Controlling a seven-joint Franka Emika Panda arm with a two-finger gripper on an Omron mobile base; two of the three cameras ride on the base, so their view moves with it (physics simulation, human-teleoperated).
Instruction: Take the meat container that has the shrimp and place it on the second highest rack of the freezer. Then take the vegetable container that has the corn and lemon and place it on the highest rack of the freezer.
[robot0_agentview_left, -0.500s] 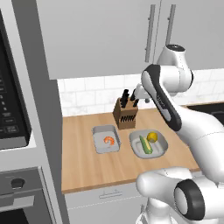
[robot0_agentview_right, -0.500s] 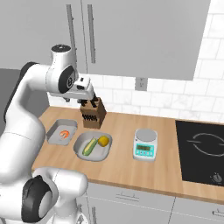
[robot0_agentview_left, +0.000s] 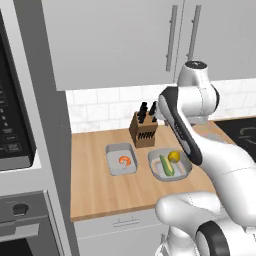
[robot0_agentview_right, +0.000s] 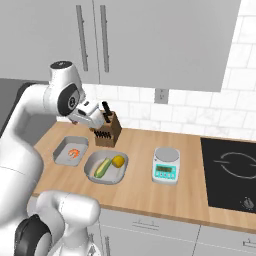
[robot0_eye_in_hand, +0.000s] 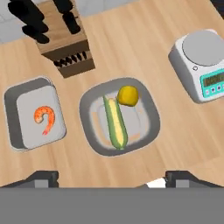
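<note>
Hovering with fingers spread wide and empty, the gripper (robot0_eye_in_hand: 112, 177) has started neither transfer: the shrimp tray (robot0_eye_in_hand: 34, 114) and, right of it, the corn-and-lemon tray (robot0_eye_in_hand: 119, 116) sit on the counter (robot0_eye_in_hand: 144, 48).

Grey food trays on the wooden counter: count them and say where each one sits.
2. The rectangular grey tray with the orange shrimp lies left in the hand view; the rounded grey tray with green corn and yellow lemon lies beside it.

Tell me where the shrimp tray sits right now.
The shrimp tray sits on the wooden counter, left of the corn-and-lemon tray in the hand view, near the knife block.
</note>
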